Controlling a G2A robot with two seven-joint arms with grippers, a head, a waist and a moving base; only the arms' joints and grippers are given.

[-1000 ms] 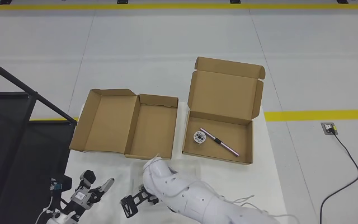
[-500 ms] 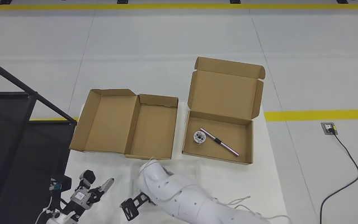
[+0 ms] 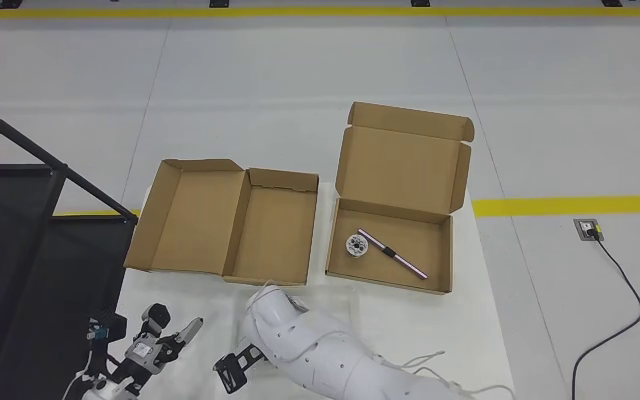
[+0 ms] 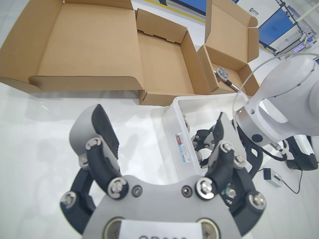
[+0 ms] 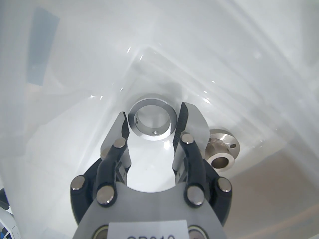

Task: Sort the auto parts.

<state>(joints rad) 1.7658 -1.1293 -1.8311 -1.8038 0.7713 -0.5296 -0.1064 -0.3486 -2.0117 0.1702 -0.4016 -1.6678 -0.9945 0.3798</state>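
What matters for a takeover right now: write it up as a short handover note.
Left gripper: open, holding nothing, above the table beside the white bin.
Right gripper: open, down inside the bin, fingers either side of a metal ring, not gripped yet.
Done: a toothed disc and a thin rod lie in the box with the raised lid.
Left: the ring and a flanged bushing are in the bin; the flat-lidded box stands open.

The left box (image 3: 230, 222) and the right box (image 3: 400, 205) are plain brown cardboard on a white table (image 3: 480, 325). The ring (image 5: 151, 123) is shiny silver, its tub (image 5: 174, 38) cloudy white. A yellow stripe (image 3: 555, 207) marks the grey floor (image 3: 300, 80).
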